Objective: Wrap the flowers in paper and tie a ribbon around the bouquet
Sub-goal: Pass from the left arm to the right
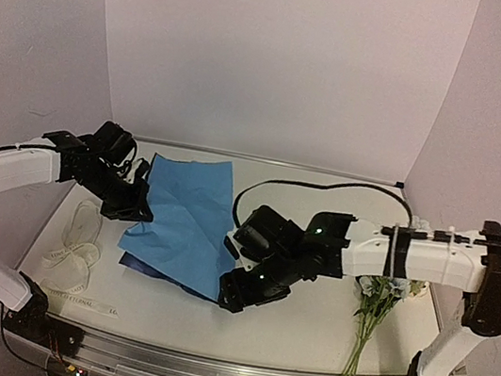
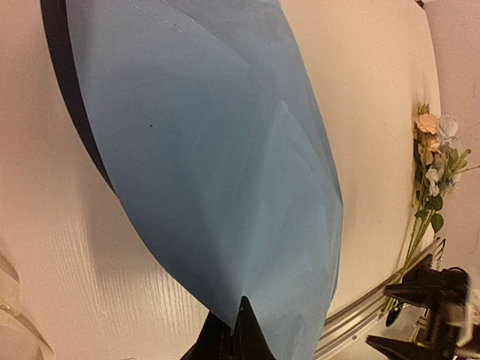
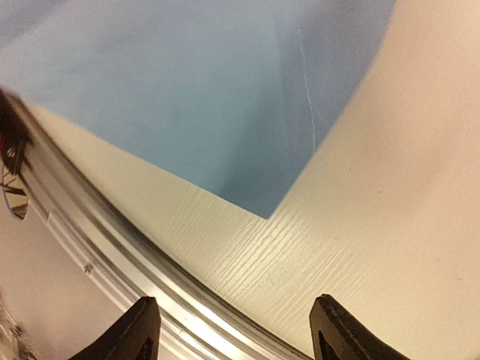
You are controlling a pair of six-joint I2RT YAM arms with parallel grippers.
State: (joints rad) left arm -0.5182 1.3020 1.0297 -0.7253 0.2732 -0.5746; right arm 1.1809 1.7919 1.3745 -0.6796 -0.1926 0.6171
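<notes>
The blue paper (image 1: 187,216) lies on the table left of centre, and a darker layer shows under its near edge. My left gripper (image 1: 136,205) is shut on the paper's left edge, and the left wrist view shows the paper (image 2: 210,165) pinched between the closed fingertips (image 2: 244,330). My right gripper (image 1: 233,295) stands open just off the paper's near right corner (image 3: 264,211), with nothing between its fingers (image 3: 142,326). The flowers (image 1: 375,303) lie on the table at the right, under the right arm. The ribbon (image 1: 73,255) lies loosely looped at the left.
The table's metal front rail (image 3: 112,255) runs close below the right gripper. A black cable (image 1: 327,189) arcs over the back of the table. White walls close in the back and both sides. The flowers (image 2: 435,157) also show at the right of the left wrist view.
</notes>
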